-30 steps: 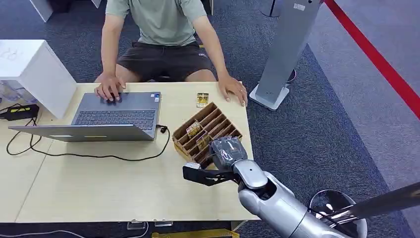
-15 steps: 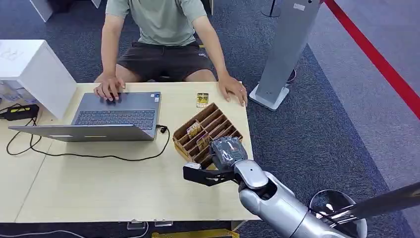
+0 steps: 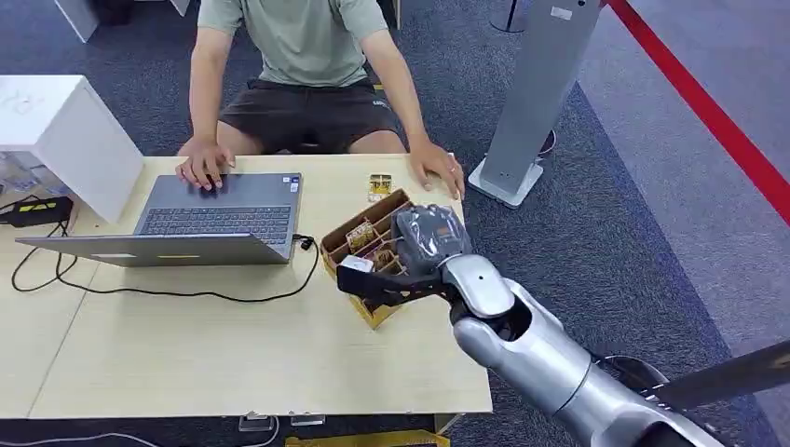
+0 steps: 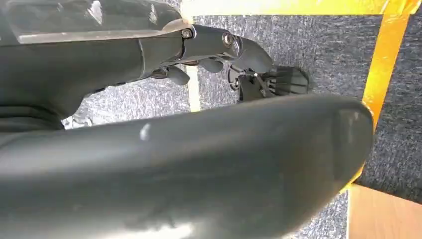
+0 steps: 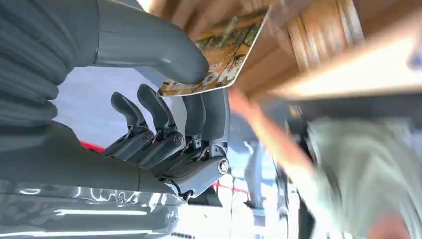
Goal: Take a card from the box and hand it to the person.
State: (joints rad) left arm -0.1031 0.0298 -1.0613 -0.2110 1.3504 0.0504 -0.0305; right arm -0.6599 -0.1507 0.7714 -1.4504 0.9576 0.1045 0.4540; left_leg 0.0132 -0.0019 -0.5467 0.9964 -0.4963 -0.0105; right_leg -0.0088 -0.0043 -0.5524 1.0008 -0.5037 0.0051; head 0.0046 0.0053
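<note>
My right hand (image 5: 164, 124) pinches a card (image 5: 219, 55) between thumb and fingers over the box (image 3: 368, 247) near the desk's right edge; this thin grip may let it slip.

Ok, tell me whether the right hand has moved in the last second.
Yes. In the head view the right hand has moved away from the robot, toward the person: it was over the near end of the box, and now covers its far part, pinching a card.
</note>
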